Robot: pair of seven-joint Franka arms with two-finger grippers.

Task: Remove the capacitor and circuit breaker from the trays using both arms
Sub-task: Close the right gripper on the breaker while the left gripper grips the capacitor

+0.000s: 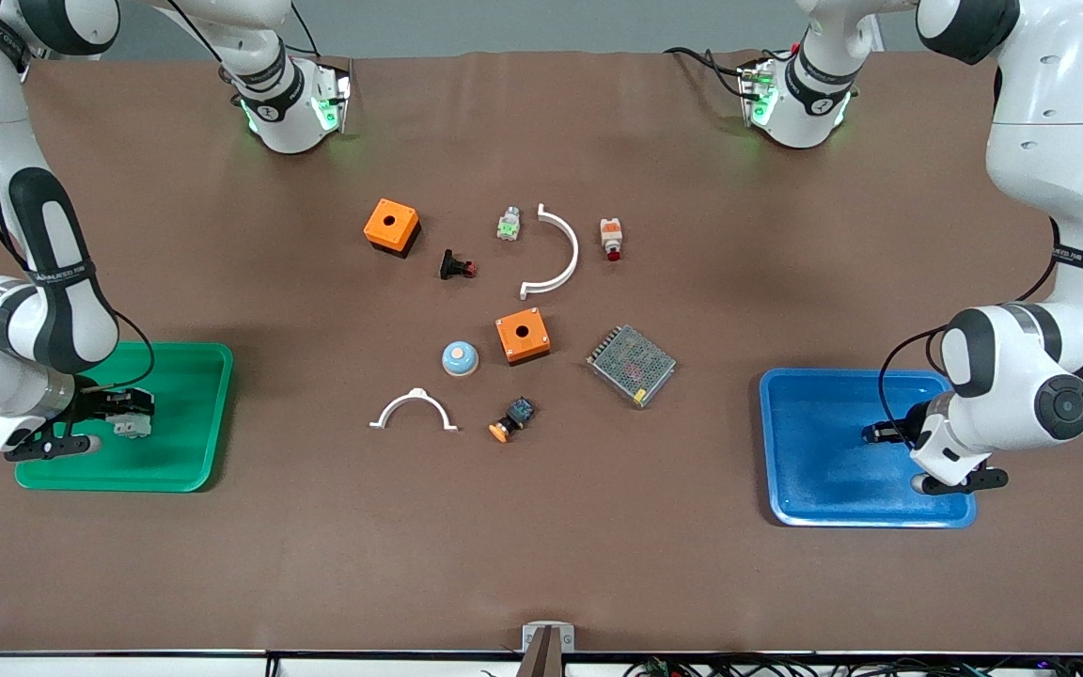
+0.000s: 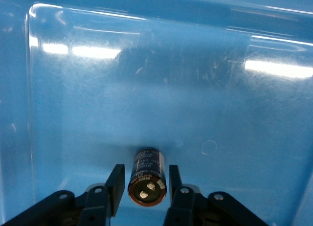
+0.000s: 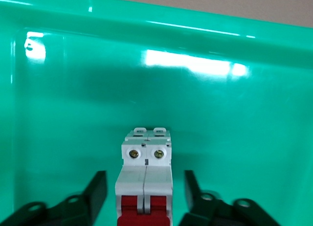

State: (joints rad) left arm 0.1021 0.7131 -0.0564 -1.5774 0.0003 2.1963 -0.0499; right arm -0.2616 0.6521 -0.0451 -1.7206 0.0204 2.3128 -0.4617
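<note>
The capacitor (image 2: 146,181), a small black cylinder with a silvery end, lies on the floor of the blue tray (image 2: 146,79) between the spread fingers of my left gripper (image 2: 145,173), with a gap on each side. In the front view the left gripper (image 1: 883,432) is low in the blue tray (image 1: 814,489). The white breaker (image 3: 145,160) with red levers rests in the green tray (image 3: 73,113) between the spread fingers of my right gripper (image 3: 144,179), untouched. In the front view the right gripper (image 1: 123,414) is in the green tray (image 1: 189,414), with the breaker (image 1: 131,426) at its tip.
Mid-table lie two orange boxes (image 1: 392,226) (image 1: 522,336), a black push-button part (image 1: 456,266), a white-and-green part (image 1: 508,225), a white-and-orange part (image 1: 611,238), two white arcs (image 1: 556,249) (image 1: 414,410), a blue dome (image 1: 460,357), a mesh-covered power supply (image 1: 631,364) and an orange-tipped button (image 1: 511,418).
</note>
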